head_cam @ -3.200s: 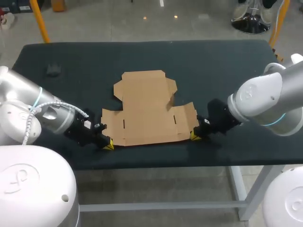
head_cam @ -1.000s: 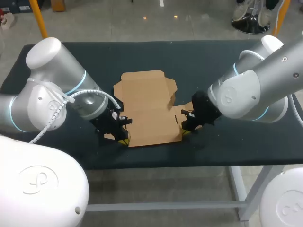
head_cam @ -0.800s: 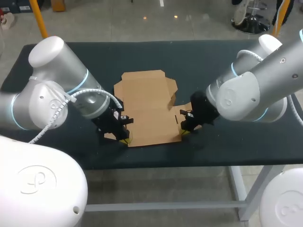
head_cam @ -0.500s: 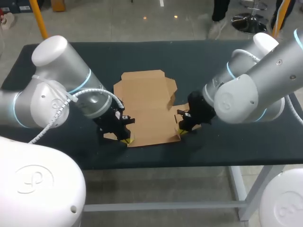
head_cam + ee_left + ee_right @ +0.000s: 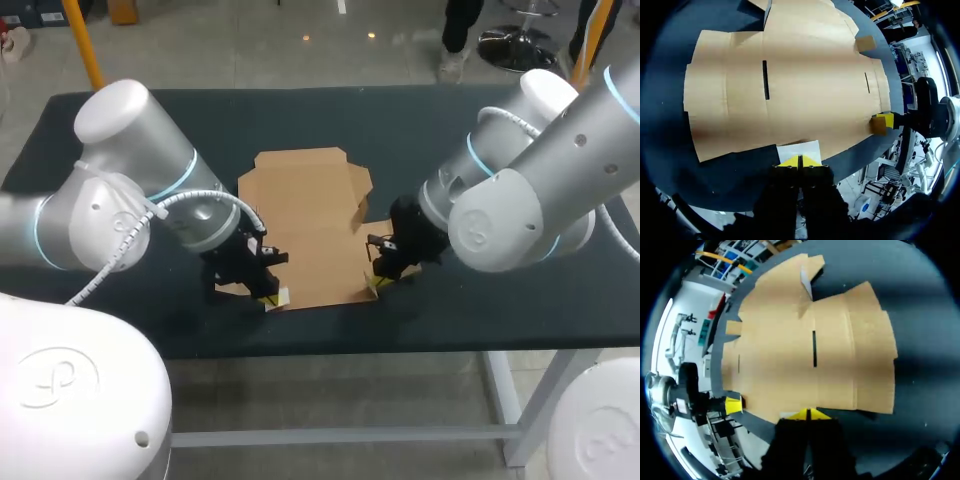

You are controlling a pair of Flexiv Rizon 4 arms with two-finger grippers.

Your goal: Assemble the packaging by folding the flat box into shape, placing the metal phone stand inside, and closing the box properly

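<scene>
The flat brown cardboard box (image 5: 310, 225) lies unfolded in the middle of the dark table. My left gripper (image 5: 268, 297) is shut at the box's near edge, left of centre. In the left wrist view its yellow tips (image 5: 799, 161) meet just behind a small pale flap (image 5: 799, 149) that is lifted off the cloth. My right gripper (image 5: 374, 283) is shut at the same near edge, right of centre. The right wrist view shows my right gripper (image 5: 808, 414) with its tips pressed together against the cardboard (image 5: 810, 355). No phone stand is in view.
The table (image 5: 450, 130) is covered in dark cloth, and its near edge runs close below both grippers. Both arms lie low over the box's side flaps. Each wrist view shows the other arm's yellow tip (image 5: 878, 123) (image 5: 733, 405) across the box.
Both grippers have slid inward along the box's near edge toward its middle, the left one further. Small flaps at the edge now stand lifted by the tips.
</scene>
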